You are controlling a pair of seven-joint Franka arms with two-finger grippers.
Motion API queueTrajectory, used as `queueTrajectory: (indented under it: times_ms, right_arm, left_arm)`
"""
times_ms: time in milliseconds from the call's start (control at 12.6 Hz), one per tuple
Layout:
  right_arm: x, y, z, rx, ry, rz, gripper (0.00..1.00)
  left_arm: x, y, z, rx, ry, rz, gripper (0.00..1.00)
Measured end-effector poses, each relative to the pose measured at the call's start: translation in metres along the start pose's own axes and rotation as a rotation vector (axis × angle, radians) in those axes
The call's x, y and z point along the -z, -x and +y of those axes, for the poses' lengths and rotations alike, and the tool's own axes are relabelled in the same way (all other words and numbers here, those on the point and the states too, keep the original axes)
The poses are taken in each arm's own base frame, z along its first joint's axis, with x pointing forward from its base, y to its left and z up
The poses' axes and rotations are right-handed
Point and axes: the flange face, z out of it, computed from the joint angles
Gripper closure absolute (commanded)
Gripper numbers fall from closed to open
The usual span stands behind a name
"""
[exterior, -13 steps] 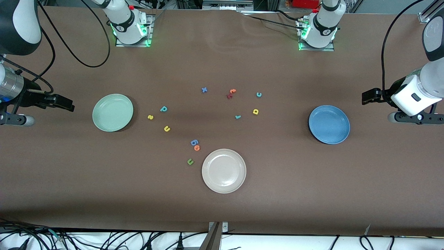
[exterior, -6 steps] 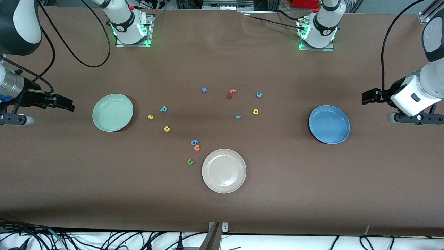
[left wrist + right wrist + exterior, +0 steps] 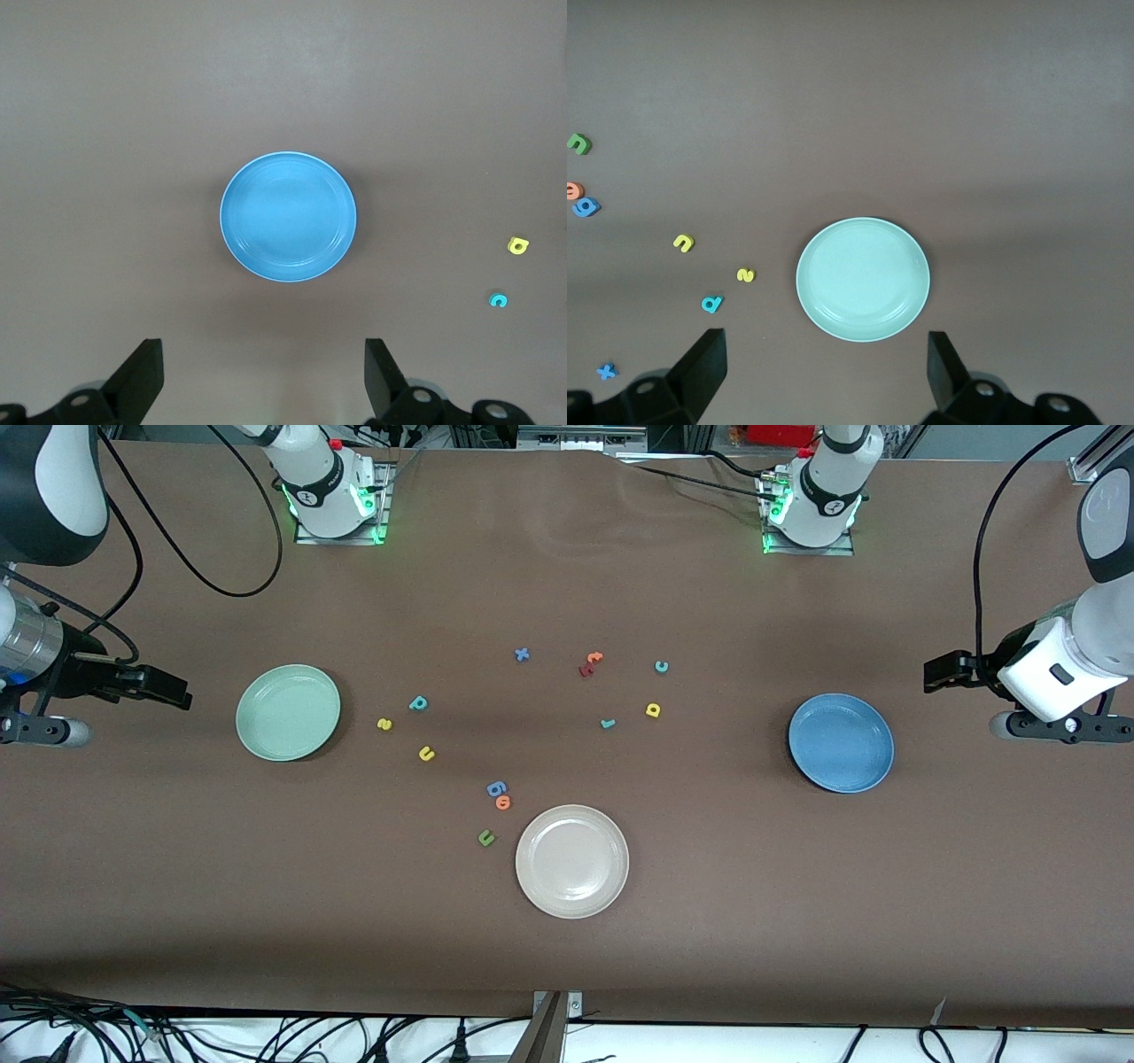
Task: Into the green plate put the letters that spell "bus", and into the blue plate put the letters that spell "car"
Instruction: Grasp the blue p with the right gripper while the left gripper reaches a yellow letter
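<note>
The green plate [image 3: 288,712] [image 3: 863,279] lies toward the right arm's end, with the teal "b" [image 3: 418,703], yellow "s" [image 3: 384,724] and yellow "u" [image 3: 426,754] loose on the table beside it. The blue plate [image 3: 841,742] [image 3: 288,216] lies toward the left arm's end. The teal "c" [image 3: 661,666], yellow "a" [image 3: 653,709] and teal "r" [image 3: 608,724] lie mid-table. My right gripper [image 3: 168,689] [image 3: 824,363] hovers open and empty just outside the green plate. My left gripper [image 3: 943,671] [image 3: 264,372] hovers open and empty just outside the blue plate.
A beige-white plate [image 3: 572,860] sits mid-table, nearer the front camera. Near it lie a blue "g" [image 3: 496,788], an orange letter [image 3: 503,802] and a green "u" [image 3: 485,837]. A blue "x" [image 3: 522,654], an orange "t" [image 3: 594,658] and a dark red letter [image 3: 585,670] lie farther off.
</note>
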Motion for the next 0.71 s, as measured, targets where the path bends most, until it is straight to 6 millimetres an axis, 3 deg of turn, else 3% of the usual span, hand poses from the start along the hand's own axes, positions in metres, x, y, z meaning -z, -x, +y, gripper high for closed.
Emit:
queueTrajectory:
  times_ms: [397, 715]
  right_arm:
    - [0.000, 0.000, -0.002, 0.002, 0.000, 0.000, 0.00]
    - [-0.005, 0.001, -0.025, -0.043, 0.004, -0.008, 0.00]
  left_arm:
    - [0.000, 0.000, 0.000, 0.000, 0.000, -0.001, 0.00]
    - [-0.002, -0.001, 0.001, -0.002, -0.001, -0.003, 0.00]
